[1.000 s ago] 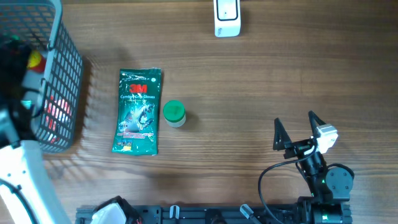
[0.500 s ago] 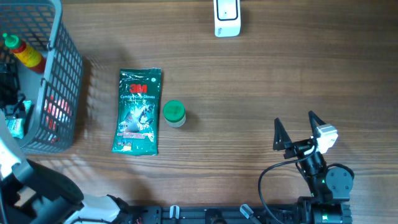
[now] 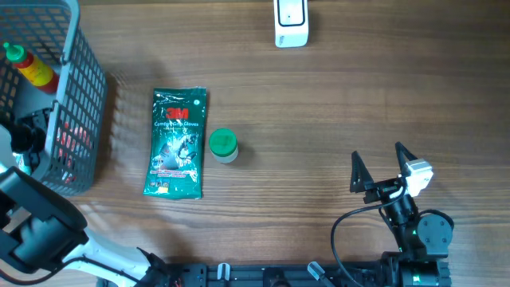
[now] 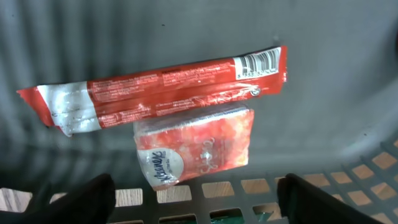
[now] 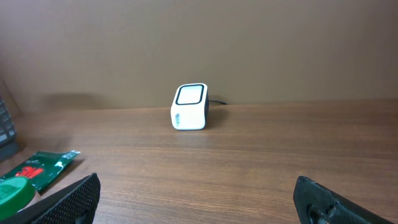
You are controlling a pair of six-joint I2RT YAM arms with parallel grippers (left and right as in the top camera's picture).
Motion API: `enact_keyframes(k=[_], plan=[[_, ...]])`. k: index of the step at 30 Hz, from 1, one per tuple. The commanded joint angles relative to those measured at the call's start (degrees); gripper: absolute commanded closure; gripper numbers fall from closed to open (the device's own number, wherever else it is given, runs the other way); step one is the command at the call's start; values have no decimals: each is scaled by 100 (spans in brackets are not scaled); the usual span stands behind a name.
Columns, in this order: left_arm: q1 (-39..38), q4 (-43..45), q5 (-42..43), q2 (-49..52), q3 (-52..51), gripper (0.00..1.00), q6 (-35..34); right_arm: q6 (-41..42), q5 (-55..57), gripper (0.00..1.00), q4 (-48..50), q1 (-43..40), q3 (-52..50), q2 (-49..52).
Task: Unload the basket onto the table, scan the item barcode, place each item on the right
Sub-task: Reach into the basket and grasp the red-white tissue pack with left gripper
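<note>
My left gripper [image 4: 199,208] is down inside the grey basket [image 3: 84,88], open, with nothing between its fingers [image 4: 74,199]. Just beyond its tips lie a red-orange tissue pack [image 4: 196,146] and, behind that, a long red packet [image 4: 155,87] whose barcode [image 4: 260,61] sits at its right end. From overhead the left gripper [image 3: 30,137] shows at the basket's near end. The white scanner [image 3: 292,22] stands at the far edge of the table and also shows as the scanner [image 5: 189,107] in the right wrist view. My right gripper [image 3: 377,153] rests open at the near right, away from everything.
A green 3M glove pack [image 3: 177,143] lies flat right of the basket, with a green-lidded jar [image 3: 223,146] beside it. A red sauce bottle [image 3: 28,65] lies in the basket's far end. Bare wood table [image 3: 335,96] stretches between the scanner and the right arm.
The left arm has drawn back toward the near left, uncovering the sauce bottle, and its gripper now sits low in the basket's near end. The right arm has not moved.
</note>
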Motion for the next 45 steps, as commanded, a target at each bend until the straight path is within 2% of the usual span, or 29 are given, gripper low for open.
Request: enact_keyframes(k=[1,6,9,11,21,24,26,28,30,32,33,34,36,41,45], plan=[[-4,-28,-107,146,24,23,-76,63,90,0,17,46,-4,-26],[-188,33,-479,184,-76,27,-79,66,90,0,17,46,-4,-26],[-378,85,-778,184,-164,34,-76,66,90,0,17,46,-4,-26],[-463,85,-907,184,-168,34,-79,66,90,0,17,46,-4,-26],[-487,81,-1259,321,-168,20,-79,66,90,0,17,46,-4,-26],[-496,-26,-1150,555,-168,20,-76,66,90,0,17,46,-4,-26],[-494,-70,-1152,612,-168,27,-74,66,90,0,17,46,-4,-26],[-494,-103,-1154,623,-168,41,-76,66,90,0,17,46,-4,-26],[-494,-101,-1156,623,-168,49,-79,68,90,0,17,46,-4,-26],[-496,-98,-1156,623,-168,64,-79,66,90,0,17,46,-4,-26],[-496,-103,-1156,625,-170,75,-76,66,90,0,17,46,-4,-26],[-505,-96,-1185,625,-199,78,-79,66,90,0,17,46,-4,-26],[-527,-20,-1270,625,-323,94,-79,63,90,0,17,46,-4,-26],[-546,197,-1397,584,-560,96,-17,66,90,0,17,46,-4,-26],[-549,-175,-1399,216,205,96,326,66,90,0,17,46,-4,-26]])
